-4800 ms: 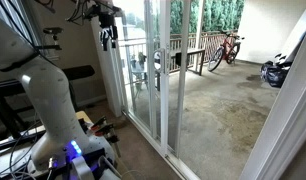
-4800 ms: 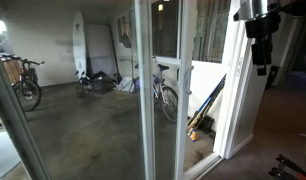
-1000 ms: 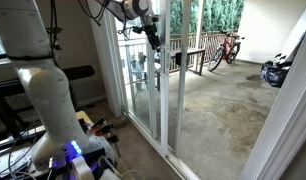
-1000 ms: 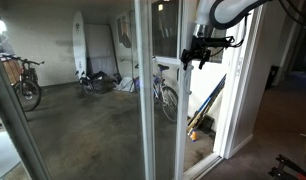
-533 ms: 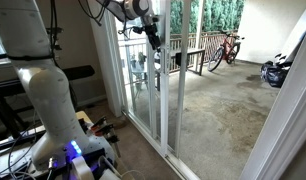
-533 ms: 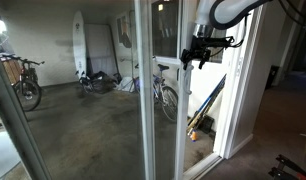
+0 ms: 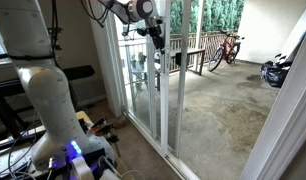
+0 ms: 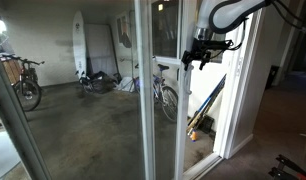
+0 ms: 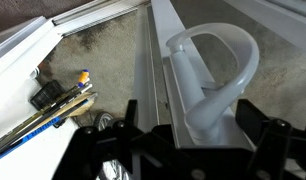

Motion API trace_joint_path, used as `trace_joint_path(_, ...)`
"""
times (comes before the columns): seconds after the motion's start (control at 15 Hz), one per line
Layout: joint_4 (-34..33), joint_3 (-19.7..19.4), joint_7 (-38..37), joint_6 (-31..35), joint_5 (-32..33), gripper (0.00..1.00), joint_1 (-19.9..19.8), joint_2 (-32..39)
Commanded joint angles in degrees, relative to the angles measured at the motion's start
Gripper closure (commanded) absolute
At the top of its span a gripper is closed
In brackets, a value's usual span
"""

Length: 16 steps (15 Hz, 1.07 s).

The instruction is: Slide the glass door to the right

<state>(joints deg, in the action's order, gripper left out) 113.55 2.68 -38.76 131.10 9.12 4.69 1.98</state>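
The glass door (image 7: 164,90) is a tall clear panel in a narrow white frame; it also shows in an exterior view (image 8: 182,110). Its pale looped handle (image 9: 219,62) fills the wrist view, on the white vertical frame edge (image 9: 183,95). My gripper (image 7: 156,39) is at the handle at about waist height, also seen in an exterior view (image 8: 190,56). In the wrist view the gripper (image 9: 193,118) is open, with one black finger (image 9: 128,115) left of the handle's lower base and the other to its right. The fingers do not press on the handle.
A fixed white-framed glass panel (image 7: 121,70) stands beside the door. Outside are bicycles (image 7: 226,48), (image 8: 26,82), (image 8: 165,95) and a surfboard (image 8: 79,45). Long tools (image 9: 48,108) lean by the door frame. A weight bench (image 7: 68,73) stands indoors.
The gripper moved across and slightly down to the handle earlier; over the last second it has shifted slightly closer to the door frame. The door has not moved.
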Motion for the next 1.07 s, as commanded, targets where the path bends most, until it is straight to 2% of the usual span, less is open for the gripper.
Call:
trace_joint_path(0.0, 2.27, -1.21, 1.12, 1.76, -1.15, 0.0, -1.52, -0.83)
trace_joint_path(0.53, 7.87, -4.64, 4.14, 0.57, -3.65, 0.0, -4.47, -5.8)
trace_joint_path(1.0, 8.29, -7.53, 11.29, 0.81, -7.44, 0.0, -7.54, -6.15)
